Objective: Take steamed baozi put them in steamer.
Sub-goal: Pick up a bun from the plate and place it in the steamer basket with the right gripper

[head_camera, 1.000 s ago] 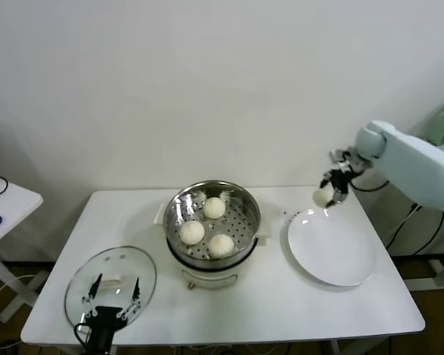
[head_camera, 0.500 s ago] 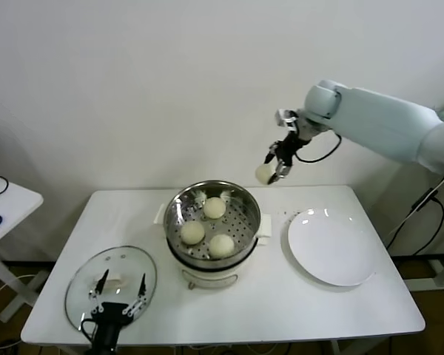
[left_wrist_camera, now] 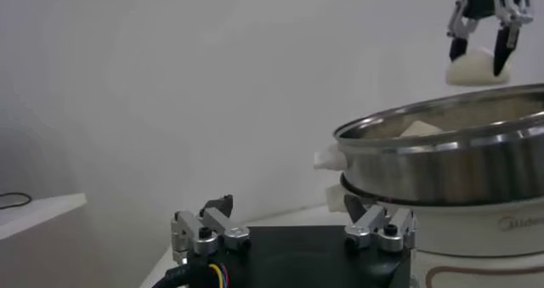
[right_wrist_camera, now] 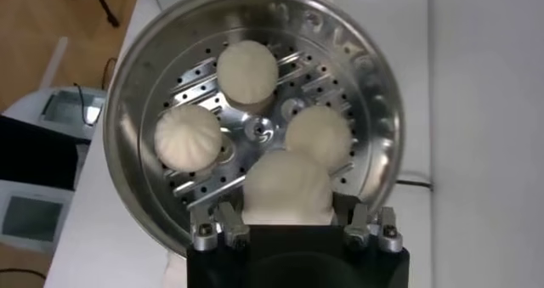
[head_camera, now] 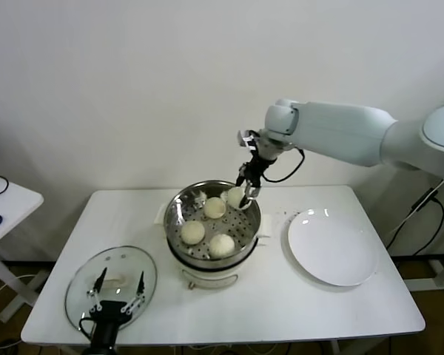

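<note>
Above the far right rim of the steamer (head_camera: 213, 214), just above centre in the head frame, the right gripper (head_camera: 246, 194) hangs with its jaws clamped on the fourth baozi (head_camera: 235, 196); the bun is round, with no long axis to line up, so what matters is only what lies beneath it. Three baozi (head_camera: 206, 229) already sit on the perforated floor, one toward the back, one left, one front; the open patch looks to be the right rear of the basket, roughly under the held bun. From the right wrist view the held bun (right_wrist_camera: 287, 188) overlaps the nearest seated one (right_wrist_camera: 318, 137), so a straight drop may land on it; a small shift toward the bare holes seems wise. Lower left in the head frame, the left gripper (head_camera: 116, 297) idles over the glass lid (head_camera: 80, 287), jaws apart. The white plate (head_camera: 331, 247), right of the steamer, holds no buns.
</note>
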`<act>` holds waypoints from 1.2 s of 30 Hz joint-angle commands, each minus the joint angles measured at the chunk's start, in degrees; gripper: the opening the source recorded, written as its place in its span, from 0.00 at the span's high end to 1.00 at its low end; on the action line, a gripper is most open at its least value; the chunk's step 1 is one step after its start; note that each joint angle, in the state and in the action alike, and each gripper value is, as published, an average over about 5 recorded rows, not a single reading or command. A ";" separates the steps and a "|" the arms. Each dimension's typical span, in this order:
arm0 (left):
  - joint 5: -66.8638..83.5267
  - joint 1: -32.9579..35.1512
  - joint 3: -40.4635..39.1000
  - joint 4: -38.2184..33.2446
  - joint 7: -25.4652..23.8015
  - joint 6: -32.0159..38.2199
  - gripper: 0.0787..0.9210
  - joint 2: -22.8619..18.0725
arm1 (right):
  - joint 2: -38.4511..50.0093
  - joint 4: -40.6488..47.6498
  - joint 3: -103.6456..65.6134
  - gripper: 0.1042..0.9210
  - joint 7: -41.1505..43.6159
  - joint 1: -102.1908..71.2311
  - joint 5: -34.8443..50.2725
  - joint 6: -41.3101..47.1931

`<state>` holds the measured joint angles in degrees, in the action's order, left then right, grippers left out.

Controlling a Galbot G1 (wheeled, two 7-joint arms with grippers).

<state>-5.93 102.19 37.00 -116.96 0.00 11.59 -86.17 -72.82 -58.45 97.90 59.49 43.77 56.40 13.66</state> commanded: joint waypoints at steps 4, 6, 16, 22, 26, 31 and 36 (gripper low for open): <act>0.82 -0.38 0.22 0.23 0.27 -0.08 0.12 -0.22 | -1.57 -1.03 3.38 0.29 -2.31 -2.51 1.23 0.92; 1.05 -0.41 0.27 0.25 0.30 -0.09 0.12 -0.33 | -1.33 -0.57 3.27 0.29 -2.54 -3.33 0.35 0.90; 1.26 -0.70 0.17 0.60 0.28 -0.08 0.12 -0.29 | -1.74 1.05 4.36 0.29 -2.46 -4.17 -1.21 0.46; 1.39 -0.78 0.23 0.89 0.29 -0.03 0.12 -0.16 | -3.26 2.94 3.79 0.29 -2.47 -4.91 -1.07 0.24; 1.32 -0.77 0.01 0.82 0.26 -0.05 0.12 -0.35 | -4.19 3.79 3.60 0.28 -2.45 -5.38 -1.03 0.11; 1.34 -0.89 0.06 0.85 0.27 -0.09 0.12 -0.34 | -4.69 4.16 3.75 0.28 -2.42 -5.67 -1.33 -0.10; 1.37 -1.08 0.10 0.79 0.25 -0.22 0.12 -0.28 | -5.12 4.36 3.97 0.28 -2.32 -5.82 -1.61 -0.35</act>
<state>-4.58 101.15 37.12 -116.12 0.29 11.52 -86.48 -77.16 -54.84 101.53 57.13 38.27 55.09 13.52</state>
